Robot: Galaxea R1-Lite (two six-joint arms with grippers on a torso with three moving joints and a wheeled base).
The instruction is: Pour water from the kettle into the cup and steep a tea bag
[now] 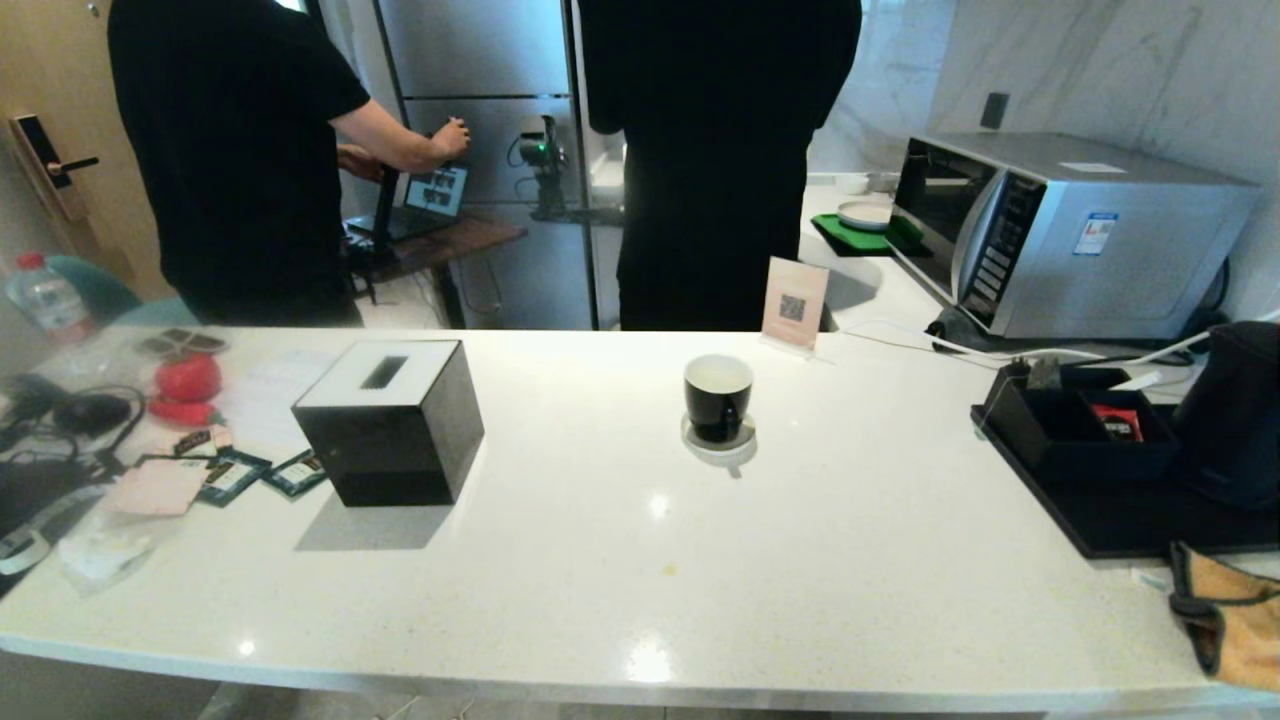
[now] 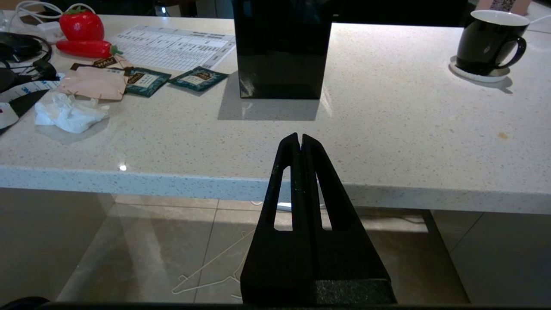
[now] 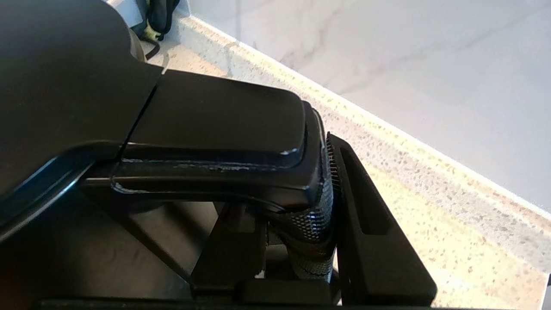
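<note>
Right gripper [image 3: 297, 224]: your wrist camera shows its two black fingers open around the kettle's handle, one finger [image 3: 370, 241] on the outer side of the textured grip, the other partly hidden under the handle. Call it getting ready to grasp the kettle. The gripper itself is outside the head view.

Kettle [image 1: 1235, 410]: matte black, body widening toward the base, much taller than the cup. In the head view it stands at the far right edge of the white counter [image 1: 620, 560], on a black tray [image 1: 1120, 520], just beside a black organiser box [image 1: 1080, 430] holding a red packet. From the right wrist you see only its flat lid and the broad top of the handle [image 3: 215, 116], filling most of the picture, with speckled counter and a pale marble wall behind.

Cup [image 1: 717, 396]: glossy black outside, white inside, on a small round white saucer [image 1: 722, 447]. It sits near the counter's middle, well apart from the kettle and the gripper around its handle. In the left wrist view the handle faces the counter's right end.

Left gripper [image 2: 300, 142]: fingers pressed together, nothing between them, hanging below and in front of the counter edge, over tiled floor.

Also noted: black cube tissue box [image 1: 390, 420] left of the cup; tea sachets [image 2: 172, 79], a crumpled tissue [image 2: 69, 114] and a red toy pepper [image 2: 82, 25] further left. A microwave [image 1: 1070, 235] stands behind the tray. Two people in black stand beyond the counter, backs turned.
</note>
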